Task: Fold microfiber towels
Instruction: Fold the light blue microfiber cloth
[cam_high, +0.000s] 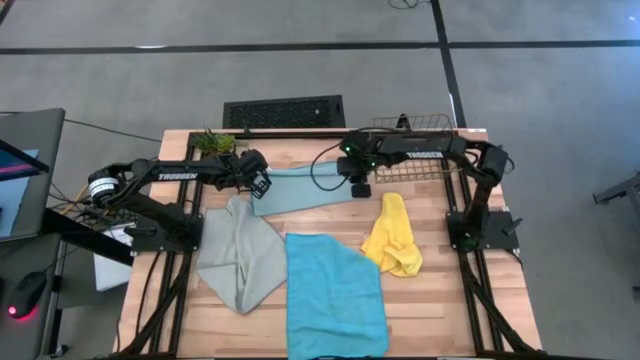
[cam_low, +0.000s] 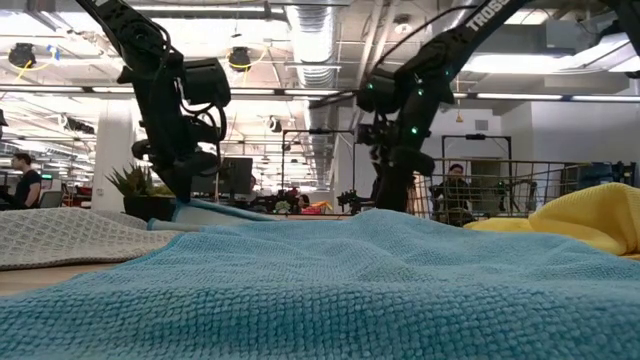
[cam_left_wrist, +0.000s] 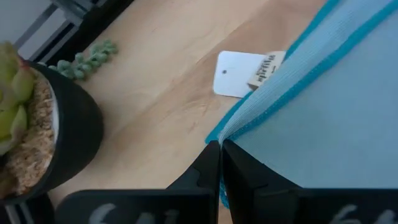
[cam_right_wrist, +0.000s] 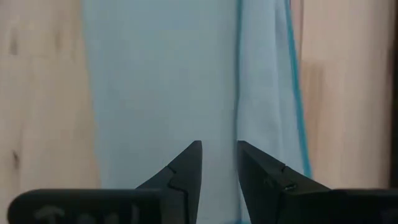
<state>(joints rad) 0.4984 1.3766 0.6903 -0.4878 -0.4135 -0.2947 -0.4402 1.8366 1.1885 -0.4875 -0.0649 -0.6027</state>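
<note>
The left hand (cam_left_wrist: 220, 149) pinches the pale blue towel's (cam_high: 300, 190) left corner; the right hand (cam_right_wrist: 219, 155), narrowly parted, hovers over its right end.

nubby cyan-blue towel (cam_low: 330, 290), smooth wood table (cam_left_wrist: 161, 93)

The bench (cam_high: 440, 300) has a pale wooden top and stands on a grey floor (cam_high: 300, 70) crossed by dark lines. A black floor vent (cam_high: 284, 111) lies just beyond the bench's far edge. At the far left corner sits a small potted succulent (cam_high: 213, 142); a wire mesh basket (cam_high: 415, 127) stands at the far right corner. Off the left edge is a dark desk with a mouse (cam_high: 26, 292) glowing red. Behind the bench the room is a large open workshop with exposed ceiling ducts (cam_low: 310, 30), white columns and two people (cam_low: 455, 190) far off.
</note>
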